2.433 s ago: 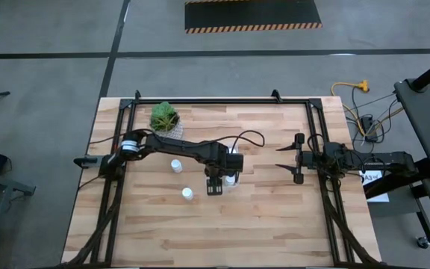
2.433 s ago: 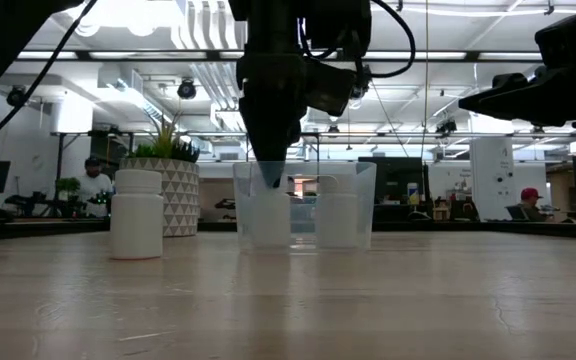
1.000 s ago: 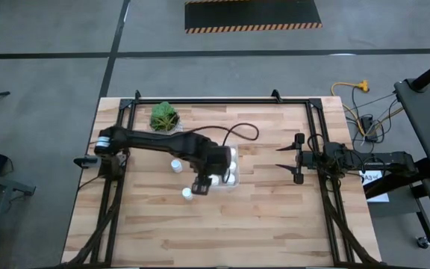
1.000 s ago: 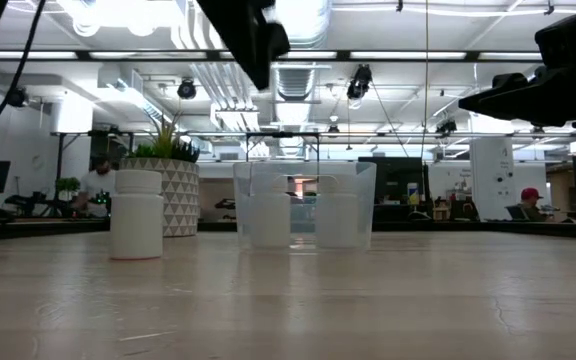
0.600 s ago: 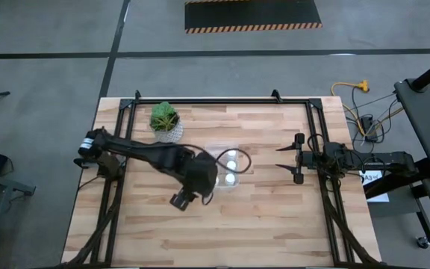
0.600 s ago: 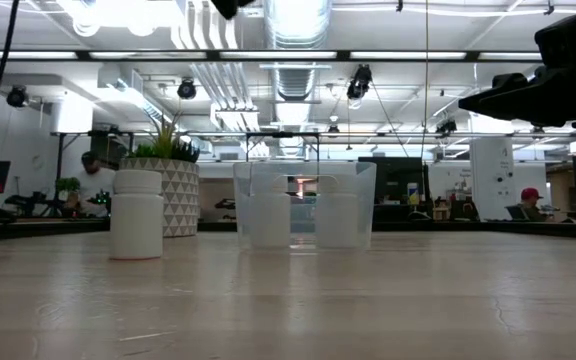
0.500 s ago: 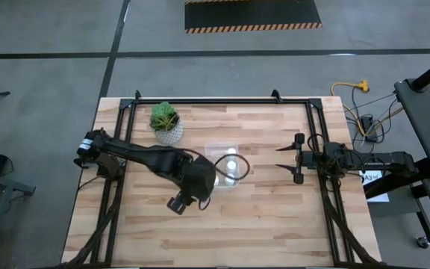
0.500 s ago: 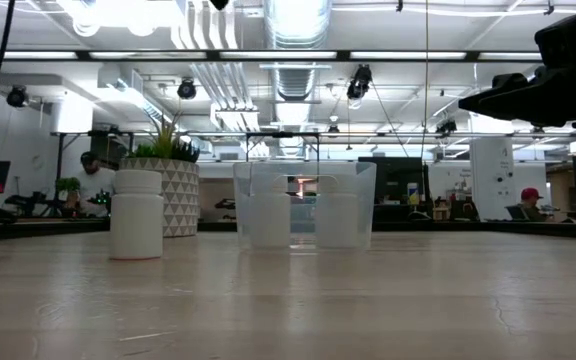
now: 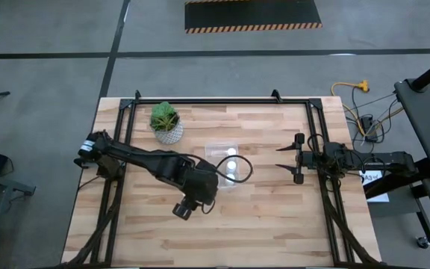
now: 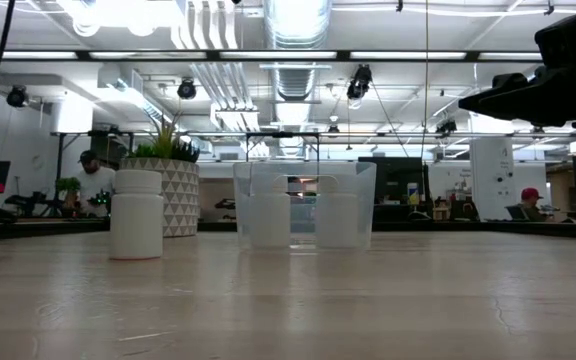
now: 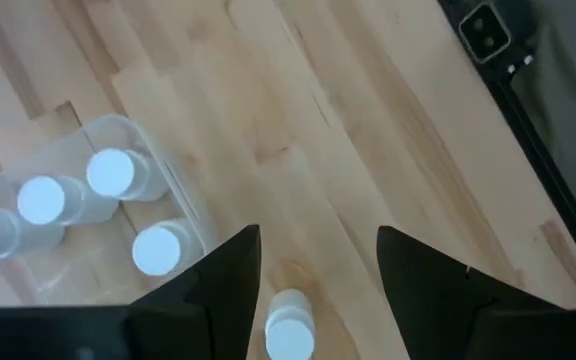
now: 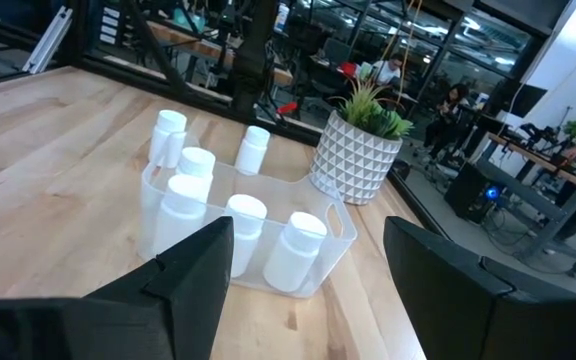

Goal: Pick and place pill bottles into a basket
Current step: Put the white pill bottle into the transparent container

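Since dropping a bottle in the basket (image 9: pixel 226 162), our left claw (image 11: pixel 318 290) hovers wide over the next bottle (image 11: pixel 289 328); we must descend and grip.

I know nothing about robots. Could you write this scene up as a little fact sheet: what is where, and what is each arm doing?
basket: clear bin, mid-table
bottles in basket: four, upright
loose bottles: two, upright on the table beside the basket
plant: in a white pot at the table's far side
left gripper: open, above one loose bottle, holding nothing
right gripper: open, empty, waiting at the table's right side
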`<state>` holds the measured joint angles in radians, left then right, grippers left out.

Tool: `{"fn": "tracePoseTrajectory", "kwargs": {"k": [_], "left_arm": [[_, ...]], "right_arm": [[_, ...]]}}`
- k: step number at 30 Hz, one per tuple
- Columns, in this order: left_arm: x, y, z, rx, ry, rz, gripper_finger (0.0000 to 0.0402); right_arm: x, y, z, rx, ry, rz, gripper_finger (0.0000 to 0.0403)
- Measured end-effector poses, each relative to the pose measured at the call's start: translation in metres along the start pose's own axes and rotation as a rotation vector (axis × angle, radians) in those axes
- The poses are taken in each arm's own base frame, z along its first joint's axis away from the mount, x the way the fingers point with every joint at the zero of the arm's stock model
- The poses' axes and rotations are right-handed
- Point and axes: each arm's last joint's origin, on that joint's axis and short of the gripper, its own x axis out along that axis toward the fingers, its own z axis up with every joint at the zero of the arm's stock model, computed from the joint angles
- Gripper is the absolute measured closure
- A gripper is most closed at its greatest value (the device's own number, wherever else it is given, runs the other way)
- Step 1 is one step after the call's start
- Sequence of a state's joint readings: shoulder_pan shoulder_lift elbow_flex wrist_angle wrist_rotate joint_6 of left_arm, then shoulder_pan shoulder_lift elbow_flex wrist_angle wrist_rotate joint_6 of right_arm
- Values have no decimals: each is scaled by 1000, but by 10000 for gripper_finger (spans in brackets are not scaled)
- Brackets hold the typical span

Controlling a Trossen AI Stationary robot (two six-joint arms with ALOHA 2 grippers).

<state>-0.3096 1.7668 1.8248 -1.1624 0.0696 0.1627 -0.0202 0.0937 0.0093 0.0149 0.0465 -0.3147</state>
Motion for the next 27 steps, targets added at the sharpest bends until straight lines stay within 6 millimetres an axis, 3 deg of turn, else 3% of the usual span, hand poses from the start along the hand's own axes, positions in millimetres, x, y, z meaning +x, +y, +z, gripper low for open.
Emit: {"fn": "tracePoseTrajectory", "kwargs": {"k": [6, 15, 21, 27], "left_arm": [[0, 0, 1, 0, -12, -5, 216], [-1, 0, 0, 25, -6, -14, 166], [0, 0, 0, 9, -5, -14, 162], [19, -1, -12, -40, 77, -26, 162]], "right_arm": [[0, 0, 0, 0, 1, 0, 154], [0, 0, 0, 0, 1, 0, 154], [0, 0, 0, 0, 1, 0, 154], [0, 0, 0, 0, 1, -1, 154]]}}
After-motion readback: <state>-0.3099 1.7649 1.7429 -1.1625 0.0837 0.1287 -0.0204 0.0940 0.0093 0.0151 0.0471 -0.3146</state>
